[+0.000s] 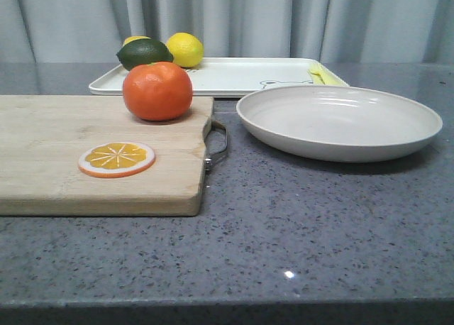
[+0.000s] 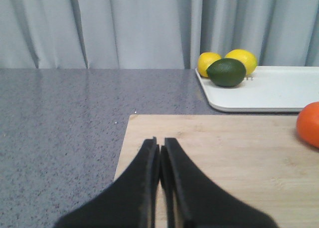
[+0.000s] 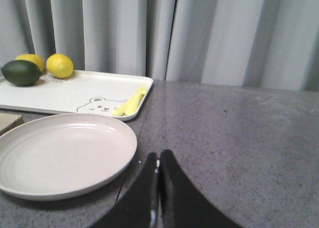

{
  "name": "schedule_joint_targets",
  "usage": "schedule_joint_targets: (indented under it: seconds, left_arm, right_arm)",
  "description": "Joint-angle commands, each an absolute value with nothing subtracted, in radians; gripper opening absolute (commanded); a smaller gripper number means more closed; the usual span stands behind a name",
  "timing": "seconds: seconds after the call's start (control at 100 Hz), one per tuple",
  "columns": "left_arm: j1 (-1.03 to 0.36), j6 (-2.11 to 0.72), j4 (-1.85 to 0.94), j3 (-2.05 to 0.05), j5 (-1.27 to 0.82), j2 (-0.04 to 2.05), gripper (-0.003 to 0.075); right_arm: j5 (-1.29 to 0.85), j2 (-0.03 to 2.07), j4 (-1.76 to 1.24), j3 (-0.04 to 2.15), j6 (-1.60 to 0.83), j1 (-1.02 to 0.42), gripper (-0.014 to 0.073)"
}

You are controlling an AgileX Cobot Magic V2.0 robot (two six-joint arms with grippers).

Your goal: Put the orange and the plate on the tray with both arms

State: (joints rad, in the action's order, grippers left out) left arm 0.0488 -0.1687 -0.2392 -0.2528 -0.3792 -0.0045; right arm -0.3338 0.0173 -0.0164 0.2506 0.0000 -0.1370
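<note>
grey counter point(image 1: 298, 218) lay bare under the right pincer and the cutting board lay under the left, both empty and closed, and the round orange point(image 1: 157, 91) looked likely to roll off the cutting board point(image 1: 64, 155) if nudged, while the shallow plate point(image 1: 339, 120) could slip.

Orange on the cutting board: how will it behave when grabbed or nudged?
The orange is round and sits free on the flat cutting board, so a nudge would probably roll it. Its glossy skin may slip in a light pinch. It looks firm, likely rigid.

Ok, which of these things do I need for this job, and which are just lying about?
Needed: orange, plate, tray.

Lying about: cutting board, orange slice, two lemons, lime, yellow fork.
</note>
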Motion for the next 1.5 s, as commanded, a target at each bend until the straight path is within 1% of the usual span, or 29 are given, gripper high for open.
schedule_joint_targets:
  seconds: [0.0, 0.12, 0.27, 0.36, 0.5, 0.59, 0.78, 0.93, 1.01, 1.06, 1.11, 1.16, 1.18, 1.23, 1.25, 1.28, 1.3, 1.33, 1.38, 1.42, 1.49]
  left_arm:
    - [0.048, -0.169, -0.268, -0.364, -0.403, 0.023, -0.0019]
    - [0.048, -0.191, -0.303, -0.453, -0.465, 0.099, -0.0019]
    - [0.048, -0.433, -0.432, -0.564, -0.573, 0.219, -0.0019]
    - [0.048, -0.479, -0.535, -0.631, -0.64, 0.287, -0.0019]
    - [0.048, -0.479, -0.698, -0.707, -0.731, 0.387, -0.0019]
    - [0.048, -0.479, -0.759, -0.725, -0.75, 0.434, -0.0019]
    - [0.048, -0.479, -0.772, -0.726, -0.803, 0.483, -0.0019]
    - [0.048, -0.48, -0.77, -0.726, -0.805, 0.485, -0.0018]
    - [0.048, -0.488, -0.77, -0.726, -0.809, 0.485, -0.0006]
    - [0.048, -0.518, -0.77, -0.726, -0.818, 0.485, 0.0031]
    - [0.048, -0.563, -0.77, -0.726, -0.829, 0.485, 0.0097]
    - [0.048, -0.607, -0.77, -0.726, -0.841, 0.485, 0.0202]
    - [0.048, -0.617, -0.77, -0.726, -0.846, 0.485, 0.0232]
    - [0.048, -0.651, -0.77, -0.726, -0.846, 0.485, 0.0365]
    - [0.048, -0.658, -0.77, -0.726, -0.846, 0.485, 0.0398]
    - [0.048, -0.663, -0.77, -0.726, -0.846, 0.485, 0.0475]
    - [0.048, -0.663, -0.77, -0.726, -0.846, 0.485, 0.0514]
    - [0.048, -0.663, -0.77, -0.726, -0.846, 0.485, 0.0552]
    - [0.048, -0.663, -0.772, -0.726, -0.846, 0.485, 0.0581]
    - [0.048, -0.663, -0.778, -0.726, -0.839, 0.485, 0.0575]
    - [0.048, -0.663, -0.778, -0.726, -0.834, 0.485, 0.0559]
  right_arm:
    - [-0.41, 0.086, 0.0, 0.359, 0.0, -0.133, -0.0067]
    - [-0.555, 0.199, 0.0, 0.485, 0.0, -0.133, -0.0067]
    - [-0.698, 0.367, 0.0, 0.617, 0.0, -0.133, -0.0067]
    - [-0.744, 0.453, -0.006, 0.677, 0.0, -0.133, -0.0067]
    - [-0.745, 0.529, -0.016, 0.729, 0.0, -0.133, -0.0067]
    - [-0.719, 0.541, -0.026, 0.732, 0.0, -0.133, -0.0067]
    - [-0.718, 0.543, -0.034, 0.732, 0.0, -0.133, -0.0067]
    - [-0.726, 0.543, -0.039, 0.732, 0.0, -0.133, -0.0066]
    - [-0.725, 0.543, -0.052, 0.732, 0.0, -0.133, -0.0037]
    - [-0.722, 0.543, -0.063, 0.732, 0.0, -0.133, 0.0011]
    - [-0.721, 0.543, -0.075, 0.732, 0.0, -0.133, 0.008]
    - [-0.721, 0.543, -0.08, 0.732, 0.0, -0.133, 0.0176]
    - [-0.72, 0.543, -0.082, 0.732, 0.0, -0.133, 0.0202]
    - [-0.721, 0.543, -0.081, 0.732, 0.0, -0.133, 0.0307]
    - [-0.721, 0.543, -0.081, 0.732, 0.0, -0.133, 0.0331]
    - [-0.721, 0.543, -0.082, 0.732, 0.0, -0.133, 0.0389]
    - [-0.721, 0.543, -0.082, 0.732, 0.0, -0.133, 0.0419]
    - [-0.721, 0.543, -0.082, 0.732, 0.0, -0.133, 0.0452]
    - [-0.721, 0.543, -0.082, 0.732, 0.0, -0.133, 0.0491]
    - [-0.721, 0.543, -0.082, 0.732, 0.0, -0.133, 0.0505]
    - [-0.721, 0.543, -0.082, 0.732, 0.0, -0.133, 0.0505]
